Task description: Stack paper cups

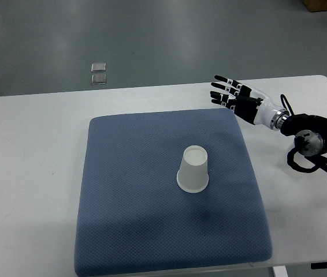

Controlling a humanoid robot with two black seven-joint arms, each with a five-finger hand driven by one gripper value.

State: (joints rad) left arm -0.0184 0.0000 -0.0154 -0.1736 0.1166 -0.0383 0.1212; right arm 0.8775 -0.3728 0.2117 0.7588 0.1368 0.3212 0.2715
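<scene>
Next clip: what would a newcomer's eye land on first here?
A single white paper cup, upside down, stands near the middle of a blue padded mat on the white table. The right robot hand, fingers spread and empty, hovers past the mat's far right corner.

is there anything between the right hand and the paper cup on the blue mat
Nothing visible does. The right hand is open above the mat's far right corner, and only bare blue mat lies between it and the upside-down paper cup at the mat's middle.
</scene>
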